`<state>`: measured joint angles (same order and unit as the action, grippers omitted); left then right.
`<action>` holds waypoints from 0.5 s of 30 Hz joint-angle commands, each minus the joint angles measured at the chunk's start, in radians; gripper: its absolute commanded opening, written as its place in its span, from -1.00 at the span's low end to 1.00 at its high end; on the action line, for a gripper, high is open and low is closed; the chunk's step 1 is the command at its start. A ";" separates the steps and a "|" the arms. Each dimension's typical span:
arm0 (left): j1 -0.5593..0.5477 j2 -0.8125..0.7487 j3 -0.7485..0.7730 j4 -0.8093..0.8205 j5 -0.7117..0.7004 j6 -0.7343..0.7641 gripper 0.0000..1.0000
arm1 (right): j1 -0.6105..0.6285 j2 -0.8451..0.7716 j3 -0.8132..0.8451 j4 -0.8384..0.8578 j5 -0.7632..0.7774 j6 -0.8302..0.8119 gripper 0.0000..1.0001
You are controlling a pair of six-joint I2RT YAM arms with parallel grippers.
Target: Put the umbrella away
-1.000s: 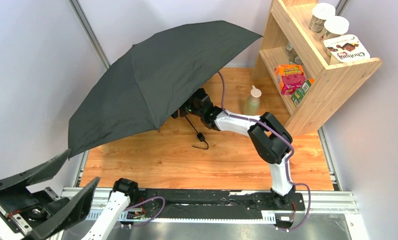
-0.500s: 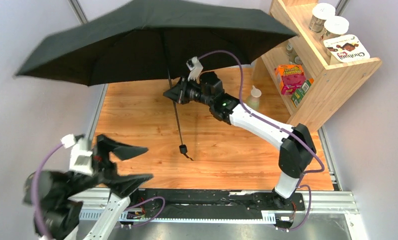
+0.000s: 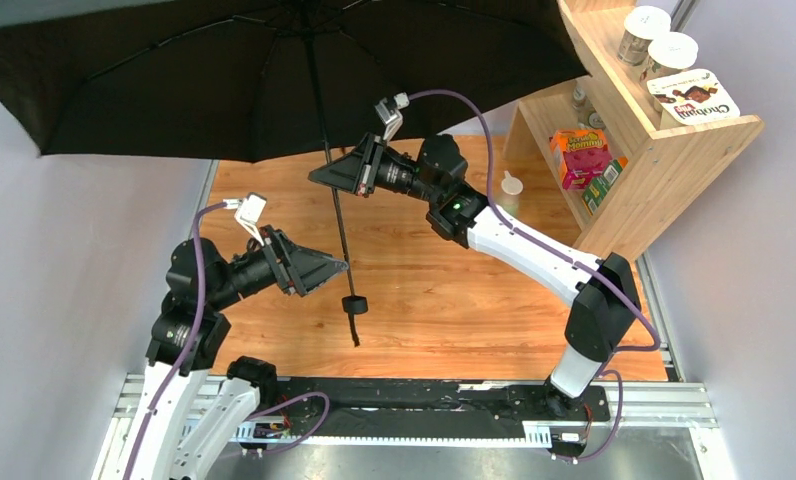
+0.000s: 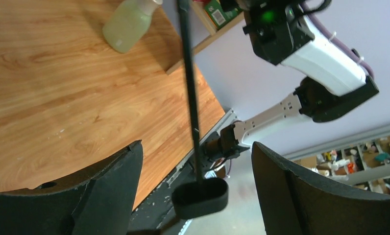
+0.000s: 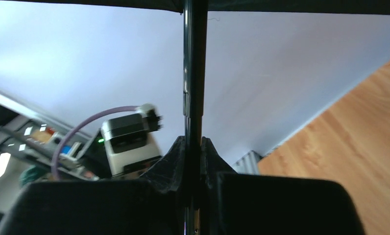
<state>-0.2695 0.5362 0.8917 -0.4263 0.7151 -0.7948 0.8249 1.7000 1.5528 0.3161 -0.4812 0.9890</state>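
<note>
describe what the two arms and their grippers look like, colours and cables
Both arms have white link shells with black joint housings. A purple cable runs along each arm to a small white connector near the wrist. The left gripper and right gripper have matte black, wedge-shaped fingers. A green light glows on the right arm.

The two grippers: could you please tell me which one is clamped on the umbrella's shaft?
The right gripper is shut on the umbrella, gripping its thin shaft high up. The left gripper stands wide open near the handle knob, touching nothing.
</note>
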 commanded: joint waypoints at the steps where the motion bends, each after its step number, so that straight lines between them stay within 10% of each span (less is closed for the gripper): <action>1: 0.004 0.007 0.012 0.098 -0.066 -0.055 0.75 | -0.003 -0.026 -0.059 0.414 -0.091 0.189 -1.00; 9: 0.004 0.059 -0.128 0.406 0.006 -0.230 0.72 | 0.006 -0.017 -0.129 0.549 -0.051 0.260 -1.00; 15: 0.004 0.126 -0.096 0.333 0.023 -0.150 0.50 | 0.046 -0.046 -0.109 0.417 0.016 0.144 -1.00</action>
<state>-0.2684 0.6365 0.7673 -0.1440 0.7139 -0.9684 0.8337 1.7020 1.4052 0.7090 -0.5282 1.2400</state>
